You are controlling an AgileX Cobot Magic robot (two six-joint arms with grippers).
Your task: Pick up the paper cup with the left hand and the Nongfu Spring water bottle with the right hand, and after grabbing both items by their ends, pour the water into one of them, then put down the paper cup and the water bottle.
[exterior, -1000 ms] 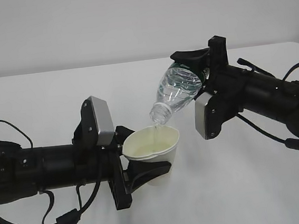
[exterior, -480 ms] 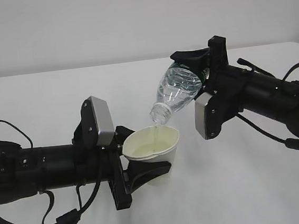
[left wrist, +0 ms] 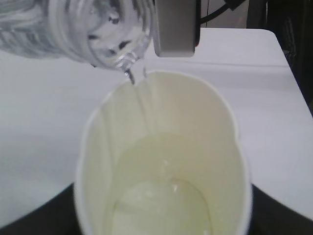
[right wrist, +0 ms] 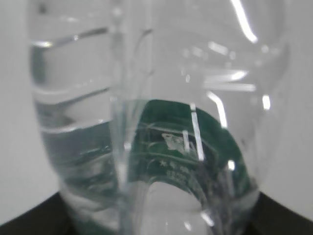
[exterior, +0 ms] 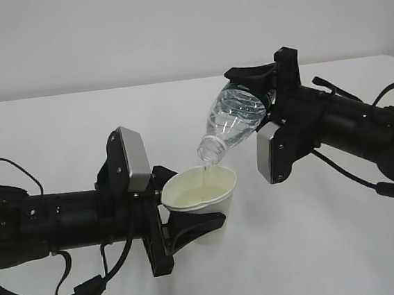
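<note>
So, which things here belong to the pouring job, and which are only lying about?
Job:
- white tapered paper cup, in left hand
- clear ribbed plastic bottle, in right hand
- clear water

Lying about:
- nothing; only the white table

A white table [exterior: 55, 126] filled the lower scene, meeting a plain pale wall [exterior: 171, 24] behind it; faint soft shadows, perhaps slight smudges, lay on its surface.

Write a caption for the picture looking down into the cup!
Water trickles from the tilted bottle into the paper cup.
</note>
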